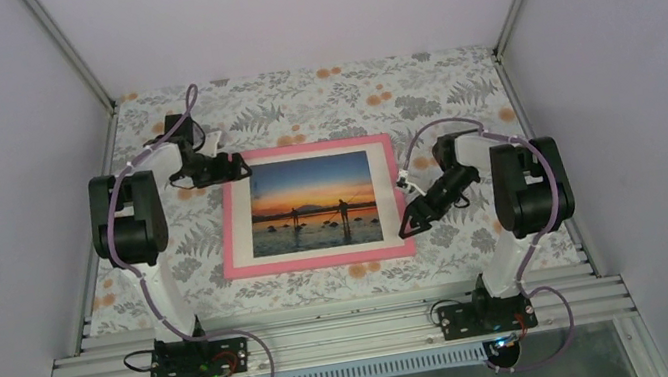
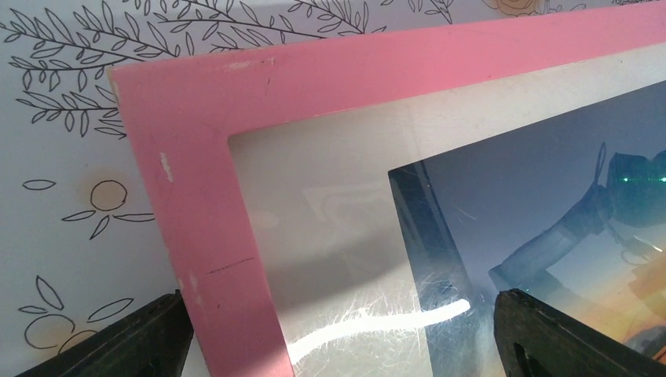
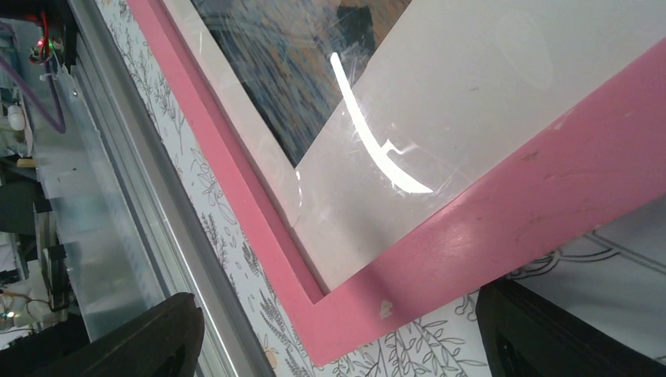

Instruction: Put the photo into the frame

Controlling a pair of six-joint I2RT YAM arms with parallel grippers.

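From above, the frame [image 1: 320, 255] lies flat in the middle of the flower-patterned table [image 1: 416, 94], with its long sides running left to right. The photo [image 1: 314, 202] sits inside it, picture side up, with a white mat [image 1: 242, 223] between the print and the pink edge. The left gripper [image 1: 231, 169] is at the frame's upper left corner. The right gripper [image 1: 413, 221] is just off the frame's right edge, near the lower right corner. From this height I cannot tell how wide either pair of jaws stands. In the left wrist view, the frame [image 2: 196, 196] fills most of the picture, its corner at the upper left. The mat [image 2: 330, 204] lies inside it, and the dark blue part of the photo [image 2: 534, 181] is at the right, under a shiny, reflecting surface. The left gripper [image 2: 338, 345] has its jaws wide apart. One finger [image 2: 133, 338] shows at the lower left over the table [image 2: 63, 196], the other at the lower right over the photo, and they clamp nothing. In the right wrist view, a corner of the frame [image 3: 510, 228] points toward the bottom of the picture. The mat [image 3: 471, 94] and a piece of the photo [image 3: 298, 71] lie above it, and a metal rail [image 3: 118, 196] runs along the left. The right gripper [image 3: 338, 338] also has its jaws wide apart. One finger [image 3: 141, 338] is at the lower left and the other at the lower right. The frame corner lies between them, and they grip nothing.
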